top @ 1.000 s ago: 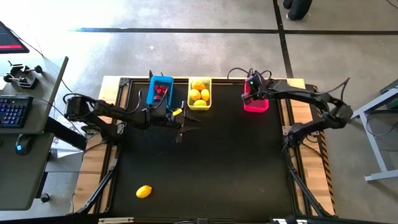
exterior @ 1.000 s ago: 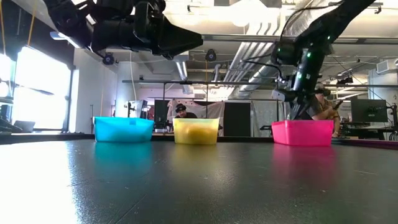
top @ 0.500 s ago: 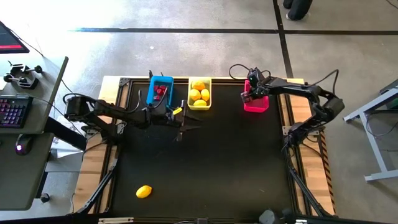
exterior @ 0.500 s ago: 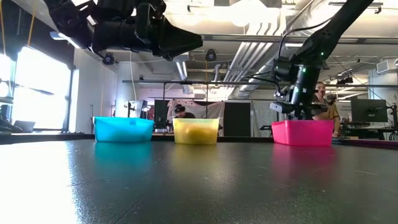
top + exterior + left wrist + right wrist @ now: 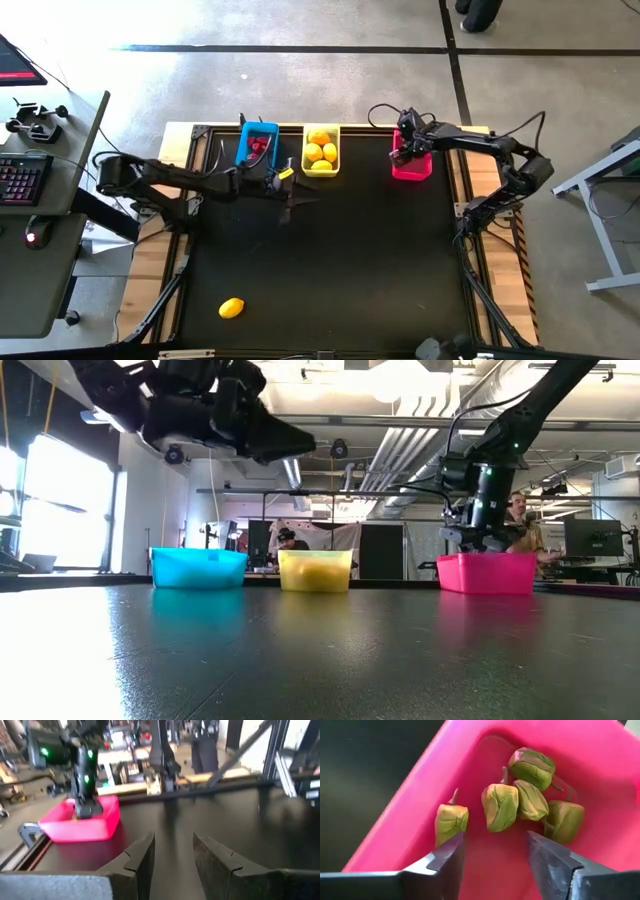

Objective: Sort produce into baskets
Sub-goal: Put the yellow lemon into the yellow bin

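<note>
My right gripper hangs open just above the pink basket, fingers pointing down into it. Several olive-green pieces lie on the basket's floor, and one green piece rests against its side wall. None is between the fingers. My left gripper hovers open and empty over the table, in front of the blue basket and the yellow basket. The blue one holds red pieces; the yellow one holds lemons. One lemon lies on the table near the front left.
The three baskets stand in a row along the black table's far edge. A desk with a keyboard stands left of the table. In the low view people show in the room behind the table.
My right gripper has come down and slightly toward the near edge, settling just over the pink basket. My left gripper has drifted a little toward the table's left edge, staying high above the table.
</note>
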{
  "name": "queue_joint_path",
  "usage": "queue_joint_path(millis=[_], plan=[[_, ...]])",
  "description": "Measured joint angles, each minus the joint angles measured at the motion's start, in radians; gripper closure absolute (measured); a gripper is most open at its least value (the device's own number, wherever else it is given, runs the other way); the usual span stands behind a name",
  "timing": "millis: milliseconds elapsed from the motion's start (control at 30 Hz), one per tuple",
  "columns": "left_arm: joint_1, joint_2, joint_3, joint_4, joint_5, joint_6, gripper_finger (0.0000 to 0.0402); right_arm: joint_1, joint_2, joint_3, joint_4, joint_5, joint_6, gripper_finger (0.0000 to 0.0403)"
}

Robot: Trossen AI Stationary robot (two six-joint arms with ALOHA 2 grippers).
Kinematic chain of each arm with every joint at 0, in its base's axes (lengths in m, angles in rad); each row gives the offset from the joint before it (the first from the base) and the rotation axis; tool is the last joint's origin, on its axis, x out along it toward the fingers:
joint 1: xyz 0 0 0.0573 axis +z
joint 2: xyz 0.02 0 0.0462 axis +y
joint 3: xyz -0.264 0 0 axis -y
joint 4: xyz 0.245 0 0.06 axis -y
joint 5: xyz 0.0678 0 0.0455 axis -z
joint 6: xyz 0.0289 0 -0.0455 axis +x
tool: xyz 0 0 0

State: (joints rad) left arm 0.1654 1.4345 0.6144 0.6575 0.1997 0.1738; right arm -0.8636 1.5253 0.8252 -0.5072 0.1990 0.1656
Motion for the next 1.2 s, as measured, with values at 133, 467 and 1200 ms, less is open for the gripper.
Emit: queue_joint_path(millis=[133,467,1200], plan=[[0.000,-0.072,0.000,-0.163,0.000,0.057,0.0287,0.021,-0.008,0.039,-0.065,0.016,-0.014,0.0216],[-0.088,-0.328,0.057,-0.687,-0.002,0.016,0.0372,0.205,-0.148,0.041,-0.015,0.039,-0.052,0.0393],[-0.612,-0.261,0.334,-1.409,-0.235,-0.602,0.0401,0.716,-0.199,-0.081,0.291,0.339,0.020,0.0402]])
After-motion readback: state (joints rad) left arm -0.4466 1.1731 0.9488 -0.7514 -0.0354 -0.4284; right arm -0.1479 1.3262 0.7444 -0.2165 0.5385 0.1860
